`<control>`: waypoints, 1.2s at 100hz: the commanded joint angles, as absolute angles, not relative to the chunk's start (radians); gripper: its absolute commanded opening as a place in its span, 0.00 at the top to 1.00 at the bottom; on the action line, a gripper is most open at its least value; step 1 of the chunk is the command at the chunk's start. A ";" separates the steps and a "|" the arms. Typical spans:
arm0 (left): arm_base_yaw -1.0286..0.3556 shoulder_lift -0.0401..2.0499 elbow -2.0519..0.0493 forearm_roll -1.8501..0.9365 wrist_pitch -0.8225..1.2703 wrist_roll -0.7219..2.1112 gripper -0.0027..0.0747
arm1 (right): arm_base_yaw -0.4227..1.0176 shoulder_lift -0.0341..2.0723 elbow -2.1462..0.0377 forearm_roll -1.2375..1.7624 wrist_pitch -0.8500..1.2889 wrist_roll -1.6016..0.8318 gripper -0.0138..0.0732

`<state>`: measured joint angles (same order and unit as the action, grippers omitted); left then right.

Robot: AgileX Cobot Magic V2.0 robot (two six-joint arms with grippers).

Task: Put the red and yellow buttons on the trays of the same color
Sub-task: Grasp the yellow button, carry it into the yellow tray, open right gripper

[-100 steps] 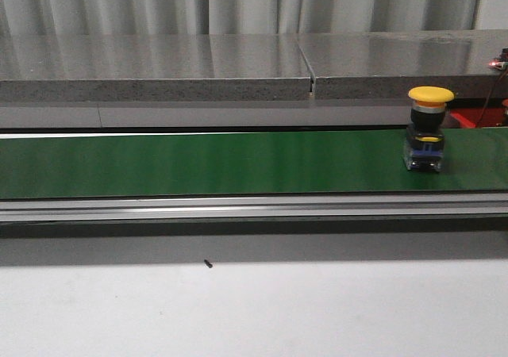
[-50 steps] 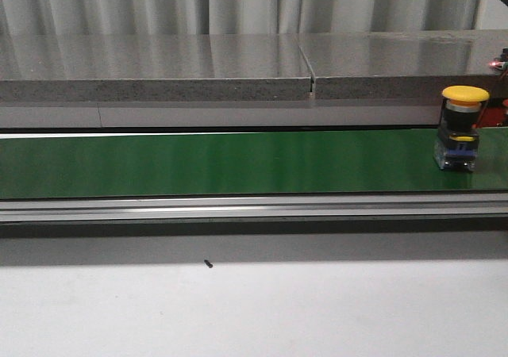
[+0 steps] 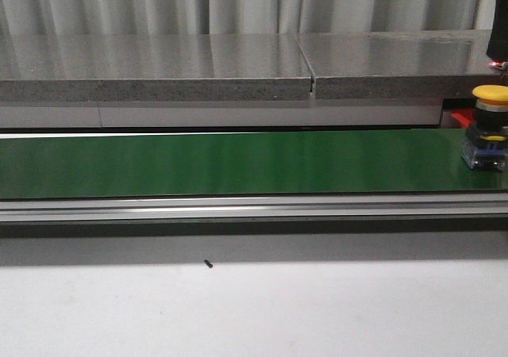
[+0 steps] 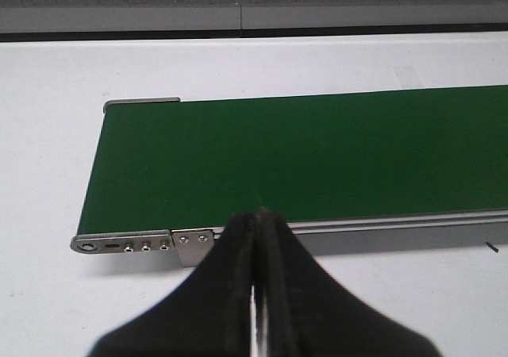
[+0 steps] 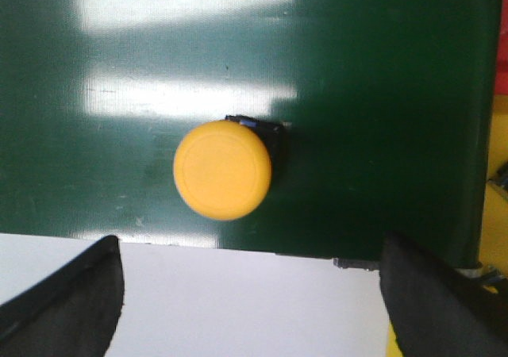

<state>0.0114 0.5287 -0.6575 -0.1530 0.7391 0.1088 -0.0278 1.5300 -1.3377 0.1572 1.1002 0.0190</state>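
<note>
Table (image 3: pixel 254 309): a white surface ran along the near side of the conveyor; in the left wrist view it also surrounded the belt's end on three sides.
Stone ledge (image 3: pixel 159 67): a grey speckled slab in two sections lay behind the belt, with a narrow seam between the sections right of centre.
Conveyor belt (image 3: pixel 222 163): a long green band crossed the front view from edge to edge, and a silver rail (image 3: pixel 238 208) bordered its near edge.
Belt end (image 4: pixel 127 174): seen from the left wrist, the green band stopped at a metal bracket with small screws at its near corner.
Yellow button (image 3: pixel 488 127): it stood upright on the belt at the far right edge of the front view, yellow cap up, black-and-blue body beneath; seen from the right wrist (image 5: pixel 222 169), the cap lay near the belt's edge that borders the white table.
Left gripper (image 4: pixel 258 282): its black fingers were pressed together with nothing between them, above the table just before the belt's rail.
Right gripper (image 5: pixel 250 301): its two fingers were spread wide apart, above the button and clear of it.
Speck (image 3: pixel 208 264): a small dark fleck lay on the table near the rail.
</note>
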 commanded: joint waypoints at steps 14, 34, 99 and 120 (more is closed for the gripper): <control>0.003 0.530 -0.685 -0.167 0.668 0.100 0.99 | -0.026 1.576 -1.361 0.154 1.005 0.022 0.10; 0.003 0.530 -0.685 -0.167 0.668 0.100 0.99 | -0.026 1.630 -1.361 0.152 0.969 0.022 0.14; 0.003 0.530 -0.685 -0.167 0.668 0.100 0.99 | -0.068 1.470 -1.352 0.105 1.007 0.022 0.82; 0.003 0.530 -0.685 -0.167 0.668 0.100 0.99 | -0.210 1.334 -1.265 0.105 1.022 0.023 0.82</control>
